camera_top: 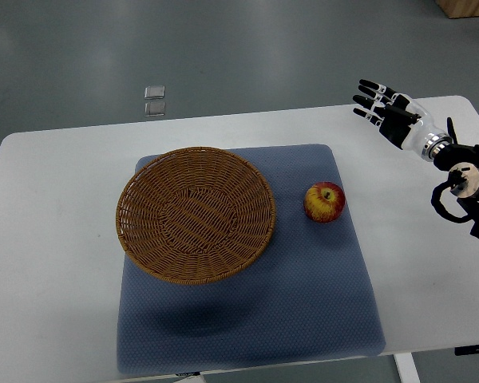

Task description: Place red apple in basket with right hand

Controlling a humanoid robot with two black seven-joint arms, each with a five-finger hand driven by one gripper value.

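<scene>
Apple: the red-and-yellow round apple point(325, 202) sits stem up on the blue-grey padded mat point(303, 303), at 3 o'clock from the basket, near its rim but apart from it.
Basket: the round woven wicker basket point(195, 214) rests on the mat's left half.
Right hand: the black-and-white robot hand point(385, 108) hovers at 1 o'clock from the apple, well apart, fingers extended and spread, holding nothing.
Tabletop: the white rectangular tabletop point(56, 263) carries the mat.
</scene>
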